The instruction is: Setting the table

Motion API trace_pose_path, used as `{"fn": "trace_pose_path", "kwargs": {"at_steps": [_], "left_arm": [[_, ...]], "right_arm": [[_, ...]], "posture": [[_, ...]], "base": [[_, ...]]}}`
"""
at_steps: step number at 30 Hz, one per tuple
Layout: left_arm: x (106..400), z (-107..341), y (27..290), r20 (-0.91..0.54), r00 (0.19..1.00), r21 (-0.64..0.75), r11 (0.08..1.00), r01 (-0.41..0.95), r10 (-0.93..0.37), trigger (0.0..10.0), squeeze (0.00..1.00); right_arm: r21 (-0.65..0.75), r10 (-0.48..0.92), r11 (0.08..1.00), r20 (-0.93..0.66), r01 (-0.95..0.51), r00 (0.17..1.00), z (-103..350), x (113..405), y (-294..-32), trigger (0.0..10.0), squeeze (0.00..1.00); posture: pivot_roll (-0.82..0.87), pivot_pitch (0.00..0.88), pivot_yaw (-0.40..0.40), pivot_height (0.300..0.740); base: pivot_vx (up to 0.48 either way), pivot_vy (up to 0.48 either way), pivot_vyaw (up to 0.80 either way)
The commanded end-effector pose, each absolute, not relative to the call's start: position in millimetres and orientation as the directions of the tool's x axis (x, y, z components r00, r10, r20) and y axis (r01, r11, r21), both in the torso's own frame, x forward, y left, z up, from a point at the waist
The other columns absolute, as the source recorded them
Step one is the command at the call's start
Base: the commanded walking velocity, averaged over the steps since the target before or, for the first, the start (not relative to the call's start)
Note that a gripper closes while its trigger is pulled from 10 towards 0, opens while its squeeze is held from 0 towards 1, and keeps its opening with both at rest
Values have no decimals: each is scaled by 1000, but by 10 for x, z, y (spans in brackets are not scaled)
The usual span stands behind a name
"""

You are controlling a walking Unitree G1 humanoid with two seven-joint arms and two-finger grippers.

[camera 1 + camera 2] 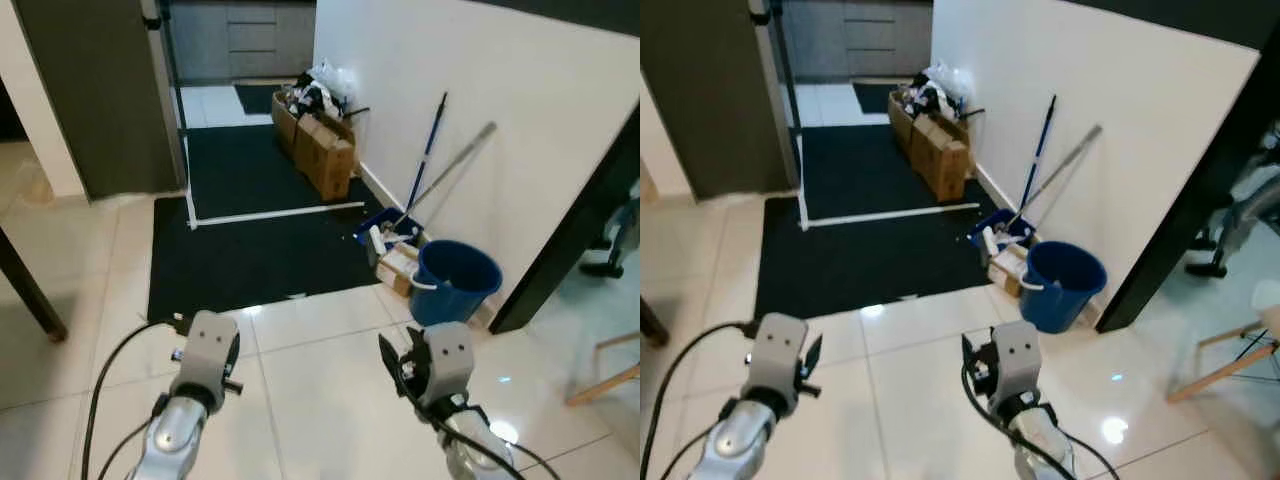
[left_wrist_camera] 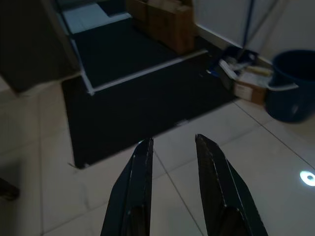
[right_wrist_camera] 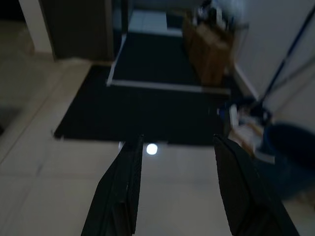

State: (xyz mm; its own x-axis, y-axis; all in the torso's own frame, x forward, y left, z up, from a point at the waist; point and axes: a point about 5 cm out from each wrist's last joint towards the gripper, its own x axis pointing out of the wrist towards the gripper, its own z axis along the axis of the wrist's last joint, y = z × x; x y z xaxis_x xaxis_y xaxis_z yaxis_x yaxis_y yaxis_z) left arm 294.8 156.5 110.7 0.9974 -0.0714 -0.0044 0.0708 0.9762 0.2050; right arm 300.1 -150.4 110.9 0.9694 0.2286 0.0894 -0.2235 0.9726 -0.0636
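Against the white wall, a blue bucket (image 1: 455, 280), mops and cardboard boxes (image 1: 318, 145) are seen on and beside a dark mat (image 1: 250, 235). Left gripper (image 2: 173, 142) and right gripper (image 3: 177, 142) are held apart, empty. No tableware is seen; a table leg (image 1: 28, 290) suggests turning left.

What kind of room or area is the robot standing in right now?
Probably a home hallway or utility corner near a kitchen: a blue bucket and mops lean by the white wall, cardboard boxes sit beside a black floor mat, and cabinet drawers show beyond.
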Motion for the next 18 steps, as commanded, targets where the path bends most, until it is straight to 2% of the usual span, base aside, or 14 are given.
{"fn": "trace_pose_path", "kwargs": {"at_steps": [1,8,18], "left_arm": [[2901,1062,1640,-28,999,215,975,45,-40,10000,0],[2878,1036,1632,-40,998,219,974,57,-50,10000,0],[2901,1036,1532,-49,995,208,973,95,-87,10000,0]], "right_arm": [[-39,249,968,74,-246,966,1043,2992,-1415,10000,0],[-38,258,966,82,-256,963,1058,2989,-1374,10000,0],[-40,226,974,81,-224,971,1012,2892,-1457,10000,0]], "posture": [[141,57,-27,740],[119,69,-8,740],[80,76,8,740]], "base": [[450,0,0],[450,0,0],[449,0,0]]}}
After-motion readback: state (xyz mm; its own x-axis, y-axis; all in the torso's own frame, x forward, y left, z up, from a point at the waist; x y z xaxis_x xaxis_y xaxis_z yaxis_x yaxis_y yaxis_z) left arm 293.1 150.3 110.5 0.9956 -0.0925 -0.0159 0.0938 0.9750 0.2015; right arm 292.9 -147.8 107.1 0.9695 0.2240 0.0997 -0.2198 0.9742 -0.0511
